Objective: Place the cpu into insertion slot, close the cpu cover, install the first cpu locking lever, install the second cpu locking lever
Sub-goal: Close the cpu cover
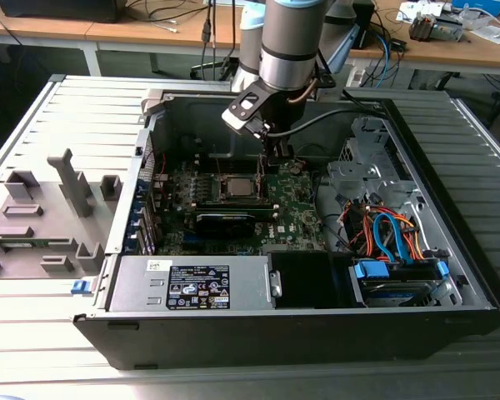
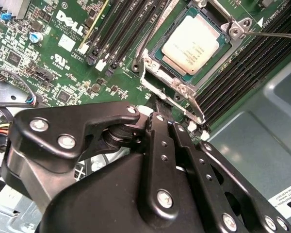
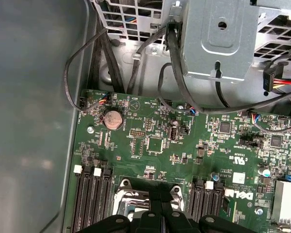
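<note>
**Gripper at the rim of the insertion slot, cpu seated, its cover still open**

Gripper [image 1: 275, 162] of the single arm reaches down into the open computer case [image 1: 150, 117]. In the exterior view it hangs just beside the insertion slot [image 1: 237, 185], on the slot's side toward the exterior view's right. In the first wrist view its two black fingers [image 3: 156, 196] lie drawn together with no gap visible between them, tips at the slot's rim. Whether anything is pinched between them cannot be told.

The cpu [image 2: 191, 43] sits inside the slot with its silvery-grey top flat and level. It lies uncovered beside the cpu cover [image 2: 167, 81], which stands up open at the slot's side as a metal frame.

One thin lever rod [image 2: 150, 36] runs along one side of the slot, and a second lever rod [image 2: 274, 34] leads away from a slot corner. Whether either is hooked cannot be told.

Long black memory slots [image 2: 121, 29] flank the insertion slot on two opposite sides, all set in the green circuit board [image 2: 63, 58]. A round coin cell [image 3: 112, 118] lies on the board well apart from the slot, near the case wall
</note>
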Robot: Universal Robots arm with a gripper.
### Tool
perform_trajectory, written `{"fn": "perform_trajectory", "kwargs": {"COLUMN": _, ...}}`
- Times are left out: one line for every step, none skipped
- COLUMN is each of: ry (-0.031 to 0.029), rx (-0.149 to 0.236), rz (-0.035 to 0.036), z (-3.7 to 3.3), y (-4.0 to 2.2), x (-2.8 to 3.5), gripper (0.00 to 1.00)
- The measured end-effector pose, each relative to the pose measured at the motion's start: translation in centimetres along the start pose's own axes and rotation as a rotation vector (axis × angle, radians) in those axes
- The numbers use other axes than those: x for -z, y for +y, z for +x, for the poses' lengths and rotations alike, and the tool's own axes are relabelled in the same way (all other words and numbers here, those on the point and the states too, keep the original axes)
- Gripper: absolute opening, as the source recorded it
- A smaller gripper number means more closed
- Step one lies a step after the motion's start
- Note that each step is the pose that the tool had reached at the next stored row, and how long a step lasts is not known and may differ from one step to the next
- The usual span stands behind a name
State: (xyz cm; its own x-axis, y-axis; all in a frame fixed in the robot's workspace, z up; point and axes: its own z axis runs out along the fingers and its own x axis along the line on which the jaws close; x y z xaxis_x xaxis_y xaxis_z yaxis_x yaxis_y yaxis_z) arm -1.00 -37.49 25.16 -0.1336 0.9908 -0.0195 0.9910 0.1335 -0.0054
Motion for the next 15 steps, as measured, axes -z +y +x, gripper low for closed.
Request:
{"fn": "perform_trajectory", "kwargs": {"ry": 0.0000, "rx": 0.000, "rz": 0.0000, "z": 0.00, "y": -0.03, "x": 0.00, "gripper": 0.11}}
{"fn": "perform_trajectory", "kwargs": {"ry": 0.0000, "rx": 0.000, "rz": 0.0000, "z": 0.01, "y": -0.09, "x": -0.01, "gripper": 0.11}}
{"fn": "perform_trajectory", "kwargs": {"ry": 0.0000, "rx": 0.000, "rz": 0.0000, "z": 0.02, "y": -0.12, "x": -0.01, "gripper": 0.11}}
{"fn": "perform_trajectory", "kwargs": {"ry": 0.0001, "rx": 0.000, "rz": 0.0000, "z": 0.03, "y": -0.20, "x": -0.02, "gripper": 0.11}}
{"fn": "perform_trajectory", "kwargs": {"ry": 0.0001, "rx": 0.000, "rz": -0.0001, "z": 0.05, "y": -0.33, "x": -0.03, "gripper": 0.11}}
{"fn": "perform_trajectory", "kwargs": {"ry": 0.0001, "rx": 0.000, "rz": -0.0001, "z": 0.06, "y": -0.45, "x": -0.03, "gripper": 0.11}}
{"fn": "perform_trajectory", "kwargs": {"ry": 0.0001, "rx": 0.000, "rz": -0.0001, "z": 0.08, "y": -0.60, "x": -0.04, "gripper": 0.11}}
{"fn": "perform_trajectory", "kwargs": {"ry": 0.0002, "rx": 0.000, "rz": -0.0001, "z": 0.10, "y": -0.74, "x": -0.05, "gripper": 0.11}}
{"fn": "perform_trajectory", "kwargs": {"ry": 0.0002, "rx": 0.000, "rz": -0.0001, "z": 0.13, "y": -0.94, "x": -0.06, "gripper": 0.11}}
{"fn": "perform_trajectory", "kwargs": {"ry": 0.0001, "rx": 0.000, "rz": -0.0001, "z": 0.14, "y": -1.04, "x": -0.07, "gripper": 0.11}}
{"fn": "perform_trajectory", "kwargs": {"ry": 0.0001, "rx": 0.000, "rz": 0.0000, "z": 0.16, "y": -1.18, "x": -0.07, "gripper": 0.11}}
{"fn": "perform_trajectory", "kwargs": {"ry": 0.0001, "rx": 0.000, "rz": -0.0001, "z": 0.19, "y": -1.36, "x": -0.09, "gripper": 0.11}}
{"fn": "perform_trajectory", "kwargs": {"ry": 0.0001, "rx": 0.000, "rz": 0.0000, "z": 0.21, "y": -1.49, "x": -0.09, "gripper": 0.11}}
{"fn": "perform_trajectory", "kwargs": {"ry": 0.0001, "rx": 0.000, "rz": 0.0000, "z": 0.22, "y": -1.58, "x": -0.10, "gripper": 0.11}}
{"fn": "perform_trajectory", "kwargs": {"ry": 0.0001, "rx": 0.000, "rz": -0.0001, "z": 0.23, "y": -1.72, "x": -0.10, "gripper": 0.11}}
